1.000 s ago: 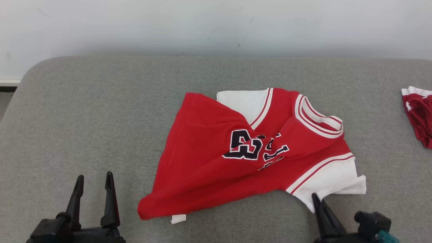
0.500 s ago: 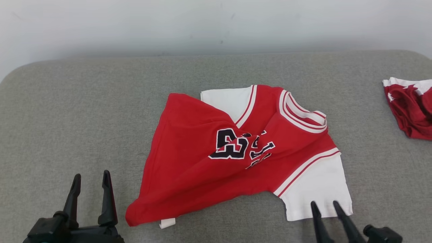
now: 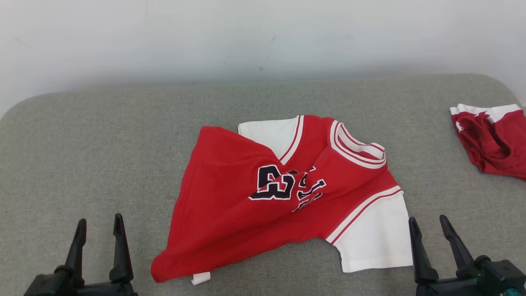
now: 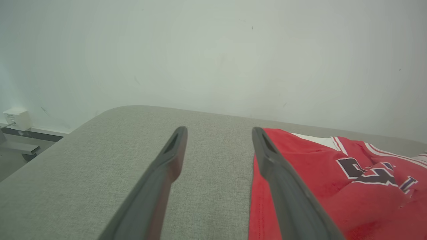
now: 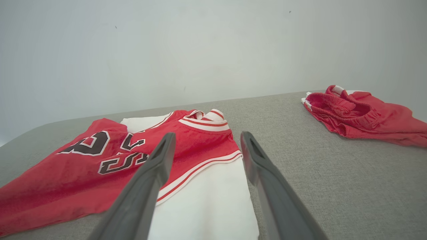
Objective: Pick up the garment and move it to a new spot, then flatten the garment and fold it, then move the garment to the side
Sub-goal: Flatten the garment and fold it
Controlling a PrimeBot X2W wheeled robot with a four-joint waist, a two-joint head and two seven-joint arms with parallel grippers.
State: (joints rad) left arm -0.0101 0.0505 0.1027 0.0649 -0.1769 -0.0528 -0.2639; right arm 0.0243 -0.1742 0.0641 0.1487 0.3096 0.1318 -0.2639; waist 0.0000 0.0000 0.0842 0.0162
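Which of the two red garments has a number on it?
The white-sleeved jersey in the middle, bearing a black number; the crumpled red garment at the right edge shows none.

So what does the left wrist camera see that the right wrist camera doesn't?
Left wrist camera: its own left tool, open, the rounded corner of the gray cushion and a small white box low on the pale wall. Right wrist camera: the right tool, open, the white sleeve nearest it and a second red garment off to the side. Both: the red jersey with its black number, the gray cushion and the pale wall.
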